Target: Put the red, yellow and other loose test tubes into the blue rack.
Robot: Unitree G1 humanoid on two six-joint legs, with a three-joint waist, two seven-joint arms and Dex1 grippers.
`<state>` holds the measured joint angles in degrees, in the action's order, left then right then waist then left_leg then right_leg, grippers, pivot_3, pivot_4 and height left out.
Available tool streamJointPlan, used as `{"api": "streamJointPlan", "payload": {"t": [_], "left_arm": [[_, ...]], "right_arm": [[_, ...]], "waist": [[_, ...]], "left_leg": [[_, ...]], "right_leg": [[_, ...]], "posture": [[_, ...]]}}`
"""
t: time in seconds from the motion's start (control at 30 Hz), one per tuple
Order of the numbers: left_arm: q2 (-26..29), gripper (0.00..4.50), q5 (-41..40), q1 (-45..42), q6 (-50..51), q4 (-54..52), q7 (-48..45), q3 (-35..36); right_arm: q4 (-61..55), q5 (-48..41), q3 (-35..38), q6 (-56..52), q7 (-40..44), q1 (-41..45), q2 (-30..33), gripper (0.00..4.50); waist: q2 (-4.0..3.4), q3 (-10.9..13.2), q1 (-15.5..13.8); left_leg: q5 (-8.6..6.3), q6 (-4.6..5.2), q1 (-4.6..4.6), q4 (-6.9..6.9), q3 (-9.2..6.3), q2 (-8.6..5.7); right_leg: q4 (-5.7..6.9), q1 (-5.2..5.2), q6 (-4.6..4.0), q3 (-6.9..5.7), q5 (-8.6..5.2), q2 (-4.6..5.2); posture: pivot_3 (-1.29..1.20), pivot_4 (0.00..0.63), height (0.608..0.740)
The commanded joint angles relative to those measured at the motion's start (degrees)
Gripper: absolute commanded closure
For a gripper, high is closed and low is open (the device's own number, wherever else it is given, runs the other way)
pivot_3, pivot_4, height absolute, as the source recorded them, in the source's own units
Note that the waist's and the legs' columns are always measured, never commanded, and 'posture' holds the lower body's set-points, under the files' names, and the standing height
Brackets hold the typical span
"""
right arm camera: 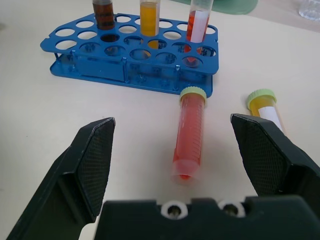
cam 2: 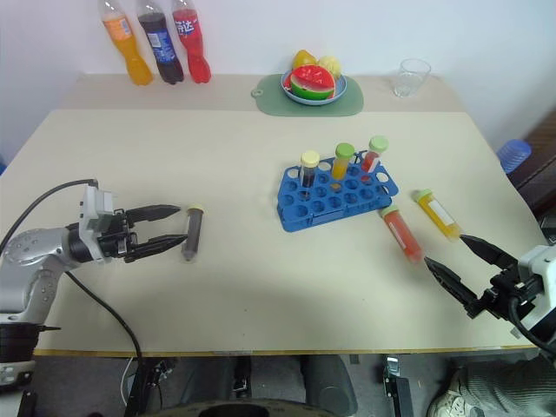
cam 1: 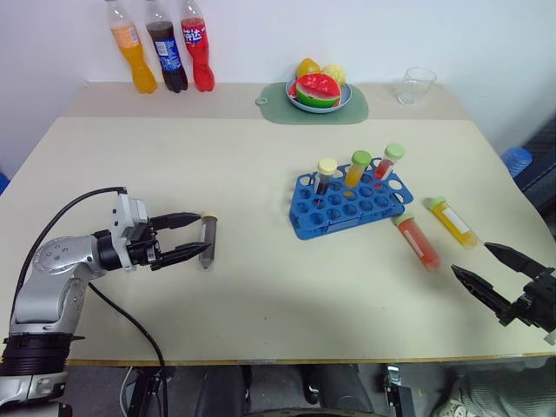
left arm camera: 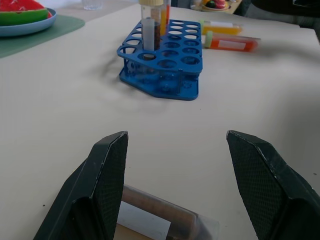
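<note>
Your blue rack [cam 1: 349, 202] stands mid-table with three capped tubes upright along its far row. Just right of it lie the red tube [cam 1: 416, 240] and yellow tube [cam 1: 452, 221], side by side. The right gripper [cam 1: 491, 271] hovers near them, fingers apart. The left gripper [cam 1: 193, 236] is spread around a dark tube [cam 1: 207, 241], perhaps touching it.

Resembles a robot test room staged as a lab bench: plain beige surface [cam 1: 261, 174], blue rack [cam 1: 347, 204] of test tubes, soda bottles [cam 1: 165, 48] and toy fruit bowl [cam 1: 319, 89] against white wall.
</note>
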<state>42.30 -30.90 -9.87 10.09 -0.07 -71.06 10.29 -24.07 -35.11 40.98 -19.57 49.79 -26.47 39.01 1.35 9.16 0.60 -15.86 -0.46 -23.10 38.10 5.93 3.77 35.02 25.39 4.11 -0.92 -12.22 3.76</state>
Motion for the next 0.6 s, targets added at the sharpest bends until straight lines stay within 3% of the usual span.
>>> {"api": "streamJointPlan", "payload": {"t": [0.03,0.4,0.6], "left_arm": [[-0.22,1.29,-0.34,-0.57,-1.00,-1.03,-0.38,0.42],[-2.03,1.29,-2.63,-1.80,0.86,-3.39,-0.01,-0.01],[-1.61,1.29,-4.33,-4.75,2.50,-2.62,-4.93,-1.56]], "right_arm": [[-2.16,-0.70,0.96,0.83,-0.26,-0.26,-0.40,0.40],[-2.54,-0.67,0.81,0.65,-1.26,-0.20,-0.86,0.40],[-3.34,-1.87,1.18,-1.80,-4.57,2.04,-0.11,0.40]], "waist": [[0.00,0.00,0.00],[0.00,0.00,-0.04],[0.00,0.00,0.00]], "left_leg": [[0.00,0.00,0.00,0.00,0.01,0.00],[0.00,0.00,0.00,0.00,0.01,-0.01],[0.01,0.01,0.01,0.02,0.02,-0.02]], "right_leg": [[0.00,0.00,0.00,0.00,0.00,0.00],[0.01,-0.02,0.00,0.00,0.00,-0.01],[0.02,-0.03,0.00,0.00,0.00,-0.03]], "posture": [[0.00,0.150,0.740],[0.00,0.150,0.740],[0.00,0.150,0.740]]}}
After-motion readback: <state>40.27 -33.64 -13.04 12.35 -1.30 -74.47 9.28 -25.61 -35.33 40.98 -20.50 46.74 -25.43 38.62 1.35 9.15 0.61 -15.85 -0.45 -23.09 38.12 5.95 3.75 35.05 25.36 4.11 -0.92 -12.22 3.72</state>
